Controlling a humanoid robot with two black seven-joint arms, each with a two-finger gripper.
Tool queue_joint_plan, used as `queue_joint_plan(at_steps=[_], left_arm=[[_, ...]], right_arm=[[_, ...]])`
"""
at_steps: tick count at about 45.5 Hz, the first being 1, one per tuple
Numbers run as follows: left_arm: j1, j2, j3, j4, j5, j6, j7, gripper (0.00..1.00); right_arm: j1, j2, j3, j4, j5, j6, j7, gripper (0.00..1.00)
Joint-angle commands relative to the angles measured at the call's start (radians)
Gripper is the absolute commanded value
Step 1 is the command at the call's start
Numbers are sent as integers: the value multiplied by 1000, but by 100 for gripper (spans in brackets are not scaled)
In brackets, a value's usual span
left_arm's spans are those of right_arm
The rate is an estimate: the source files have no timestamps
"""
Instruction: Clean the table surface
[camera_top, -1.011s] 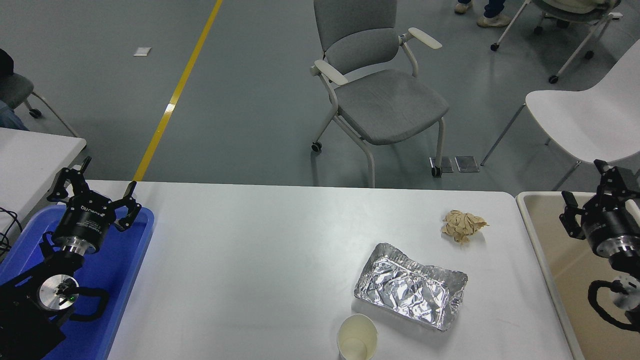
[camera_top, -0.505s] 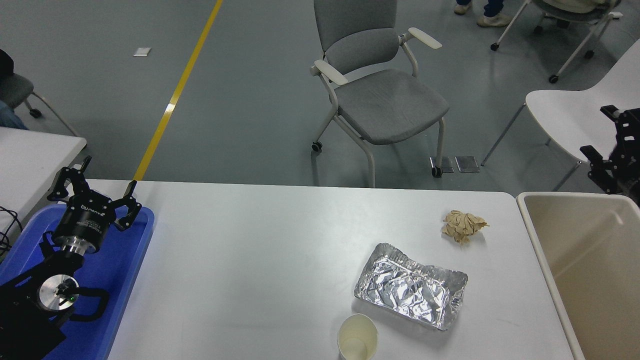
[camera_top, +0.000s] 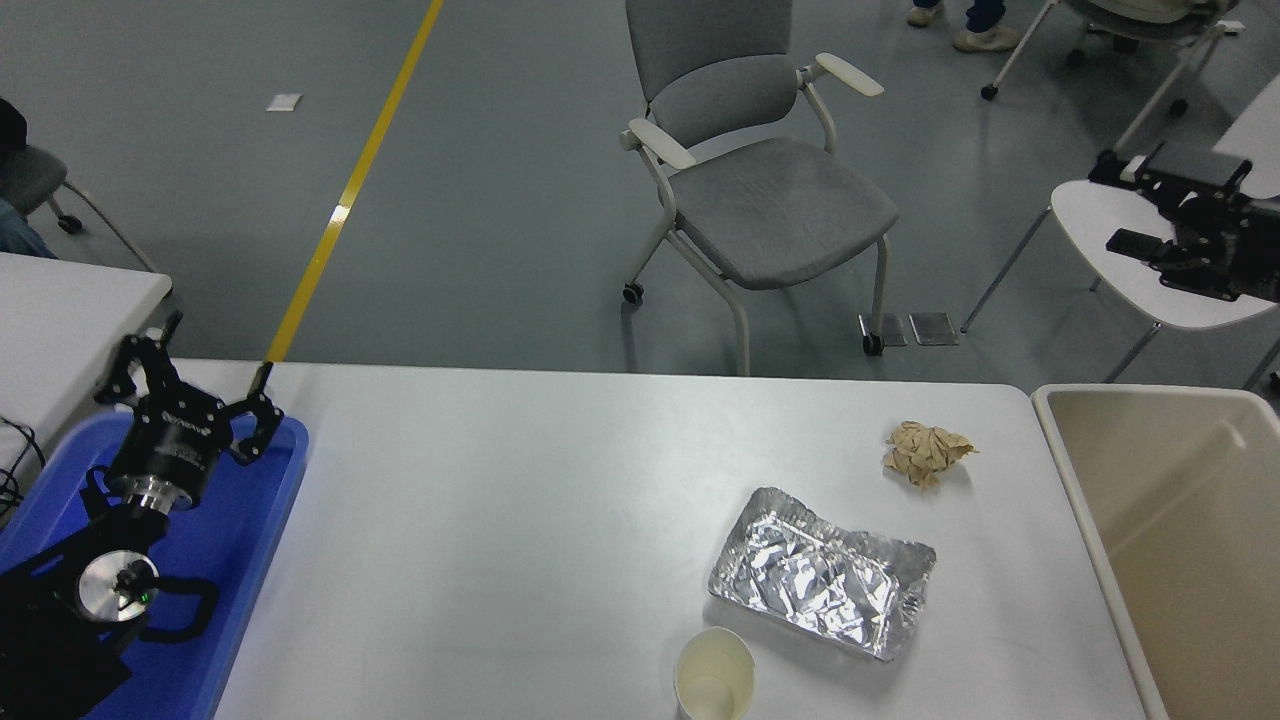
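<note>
Right tool (camera_top: 1165, 215): raised beyond the desk's far right corner, fingers apart, empty, well clear of the beige bin (camera_top: 1180, 540). Left tool (camera_top: 190, 415): parked over the blue tray (camera_top: 250, 560) at the desk's left end, fingers spread, empty. Desk surface (camera_top: 500, 520): white, smooth, rigid. On its right half: crumpled foil tray (camera_top: 820, 575), light, easily crushed, probably best pinched at a rim; paper cup (camera_top: 714, 678) at the near edge, upright; crumpled brown paper (camera_top: 925, 450), soft, nearest the bin.

The right gripper (camera_top: 1165, 205) is rising from above the beige bin (camera_top: 1085, 520) and is now hanging high at the right edge, in front of the white chair (camera_top: 1110, 215).
</note>
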Motion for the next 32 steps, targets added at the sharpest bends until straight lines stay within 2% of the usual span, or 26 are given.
queue_joint_plan(at_steps=[1, 17, 23, 32], left_arm=[[0, 0, 0, 0, 0, 0, 0, 100], [0, 0, 0, 0, 0, 0, 0, 100], [0, 0, 0, 0, 0, 0, 0, 100], [0, 1, 0, 0, 0, 0, 0, 100]], right_arm=[[200, 158, -139, 100, -263, 14, 0, 99], [280, 516, -415, 91, -358, 9, 6, 99], [286, 580, -476, 113, -365, 9, 8, 99], [298, 580, -513, 258, -417, 9, 8, 99]])
